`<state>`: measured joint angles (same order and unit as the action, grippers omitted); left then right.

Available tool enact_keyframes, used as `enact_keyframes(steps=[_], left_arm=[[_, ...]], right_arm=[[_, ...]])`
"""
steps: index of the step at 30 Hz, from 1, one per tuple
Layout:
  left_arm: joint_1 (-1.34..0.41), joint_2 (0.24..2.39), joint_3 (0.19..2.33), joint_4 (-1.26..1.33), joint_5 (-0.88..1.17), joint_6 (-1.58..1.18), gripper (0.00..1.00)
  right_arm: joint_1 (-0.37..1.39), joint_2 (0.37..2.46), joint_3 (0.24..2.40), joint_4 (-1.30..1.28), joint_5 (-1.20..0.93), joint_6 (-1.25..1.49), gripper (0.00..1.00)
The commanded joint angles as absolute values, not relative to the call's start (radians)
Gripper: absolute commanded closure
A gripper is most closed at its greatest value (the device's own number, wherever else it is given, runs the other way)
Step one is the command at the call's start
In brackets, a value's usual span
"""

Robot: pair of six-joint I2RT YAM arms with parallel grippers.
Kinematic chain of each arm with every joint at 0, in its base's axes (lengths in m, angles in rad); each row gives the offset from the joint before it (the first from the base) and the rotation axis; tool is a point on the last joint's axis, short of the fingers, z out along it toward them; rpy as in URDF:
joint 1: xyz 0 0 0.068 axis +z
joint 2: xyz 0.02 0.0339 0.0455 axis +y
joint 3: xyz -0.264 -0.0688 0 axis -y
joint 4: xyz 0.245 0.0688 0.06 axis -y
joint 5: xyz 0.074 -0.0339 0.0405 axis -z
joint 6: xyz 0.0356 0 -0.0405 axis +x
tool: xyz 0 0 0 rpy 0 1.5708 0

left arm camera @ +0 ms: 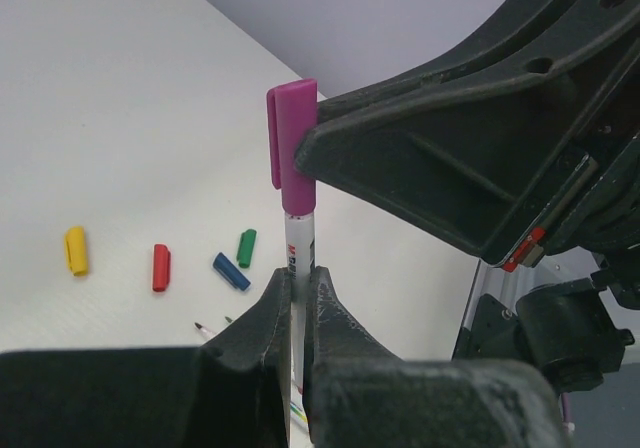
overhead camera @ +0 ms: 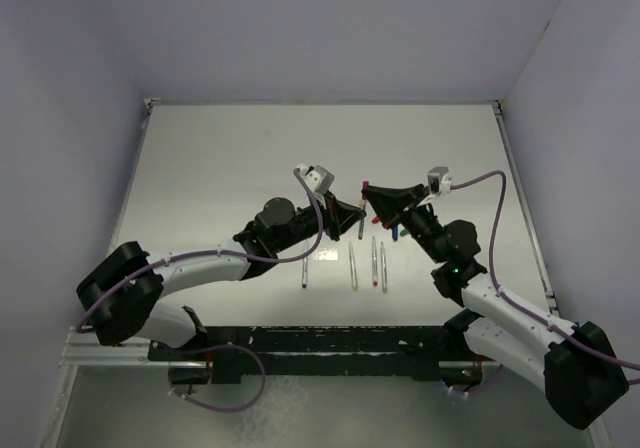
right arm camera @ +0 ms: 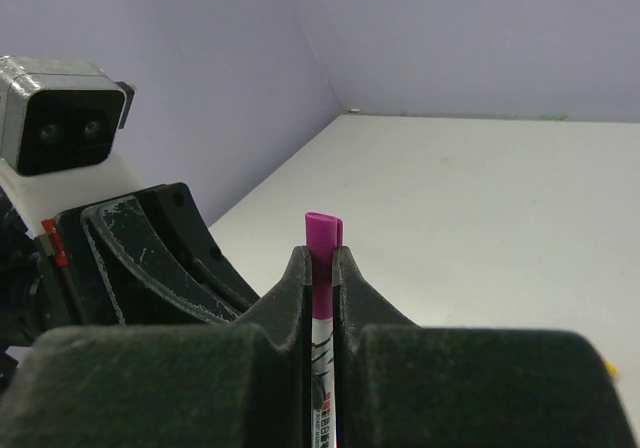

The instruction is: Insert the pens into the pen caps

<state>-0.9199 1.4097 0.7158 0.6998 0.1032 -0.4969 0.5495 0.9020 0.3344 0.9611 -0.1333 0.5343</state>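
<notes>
My left gripper [left arm camera: 297, 276] is shut on the barrel of a silver-grey pen [left arm camera: 299, 236] and holds it upright above the table. A purple cap [left arm camera: 291, 146] sits on the pen's top end. My right gripper [right arm camera: 320, 258] is shut on that purple cap [right arm camera: 322, 230], with the pen's barrel [right arm camera: 321, 363] running down between its fingers. In the top view the two grippers [overhead camera: 350, 215] [overhead camera: 374, 201] meet tip to tip at mid-table. Yellow [left arm camera: 75, 250], red [left arm camera: 160, 267], blue [left arm camera: 231, 271] and green [left arm camera: 246, 248] caps lie loose on the table.
Several loose pens [overhead camera: 352, 266] lie in a row on the white table [overhead camera: 220, 168], just in front of the grippers. Purple cables [overhead camera: 480, 183] loop off both wrists. Grey walls close in the table on three sides.
</notes>
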Motion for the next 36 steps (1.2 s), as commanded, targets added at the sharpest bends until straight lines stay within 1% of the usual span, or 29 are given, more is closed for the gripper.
enact_keyframes(steps=[1, 14, 23, 36], left_arm=[[-0.899, 1.367, 0.692, 0.926, 0.155, -0.543, 1.0], [-0.797, 1.332, 0.633, 1.11, 0.225, -0.634, 1.0], [-0.76, 1.31, 0.641, 1.132, 0.2, -0.622, 1.0], [-0.723, 1.344, 0.684, 1.127, 0.19, -0.605, 1.0]], right_arm=[[0.554, 0.909, 0.327, 0.97, -0.243, 0.578, 1.0], [0.554, 1.001, 0.321, 0.991, -0.305, 0.62, 1.0], [0.555, 1.045, 0.324, 0.973, -0.346, 0.626, 1.0], [0.555, 1.075, 0.314, 0.895, -0.371, 0.635, 1.0]])
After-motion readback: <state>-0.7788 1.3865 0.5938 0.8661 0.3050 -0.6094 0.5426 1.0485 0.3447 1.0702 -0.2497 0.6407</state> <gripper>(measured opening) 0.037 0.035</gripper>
